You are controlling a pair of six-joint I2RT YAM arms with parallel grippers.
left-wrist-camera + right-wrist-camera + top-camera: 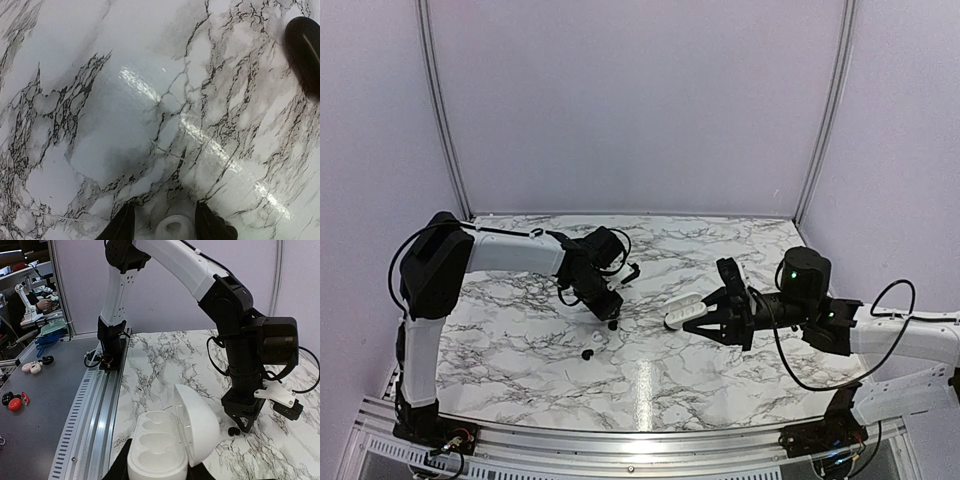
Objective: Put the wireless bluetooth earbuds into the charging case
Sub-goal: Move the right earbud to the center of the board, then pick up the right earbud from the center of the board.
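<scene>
My right gripper (698,316) is shut on a white oval charging case (684,309), held off the table with its lid open. In the right wrist view the case (160,445) shows empty wells between my fingers (159,471). Two tiny black earbuds lie on the marble: one (612,323) just below my left gripper (610,308), one (588,353) nearer the front. The first also shows in the right wrist view (232,431). In the left wrist view my left gripper (164,207) has its jaws a little apart, with a small white ring-shaped piece (173,230) between them. A black oval piece (305,50) lies at the top right.
A small white bit (597,337) lies between the two earbuds. The aluminium rail (620,440) runs along the table's near edge. Panel walls (640,100) close the back and sides. A grey bench (35,410) with small items lies beyond the rail.
</scene>
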